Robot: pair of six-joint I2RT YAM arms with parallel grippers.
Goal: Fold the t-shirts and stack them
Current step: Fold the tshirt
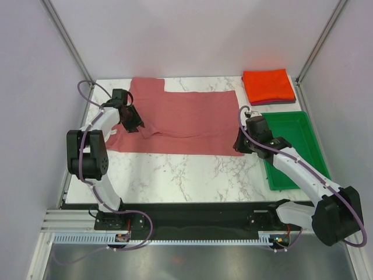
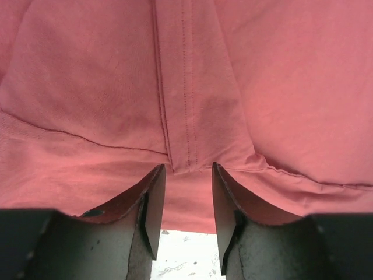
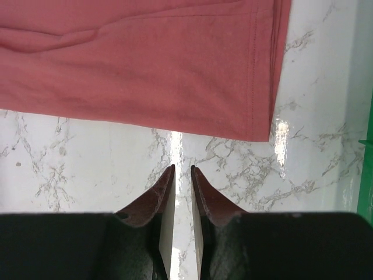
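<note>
Rose-red t-shirt [image 1: 186, 119] lies spread on the far table [image 1: 175, 175], my left tool [image 2: 189, 169] hovering part open over a seamed fold at its left side, probably to fold it inward, while my right tool [image 3: 182, 169] waits almost closed and empty by the near-right hem corner.

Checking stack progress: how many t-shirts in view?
3. A dusty rose-red cotton t-shirt lies spread mid-table; a folded bright orange-red t-shirt sits at the far right corner atop a dark maroon t-shirt, only its edge showing. Others may be hidden.

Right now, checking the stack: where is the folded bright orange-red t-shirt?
In the top view, the folded bright orange-red t-shirt lies at the far right corner of the marble table, just beyond the green plastic tray.
</note>
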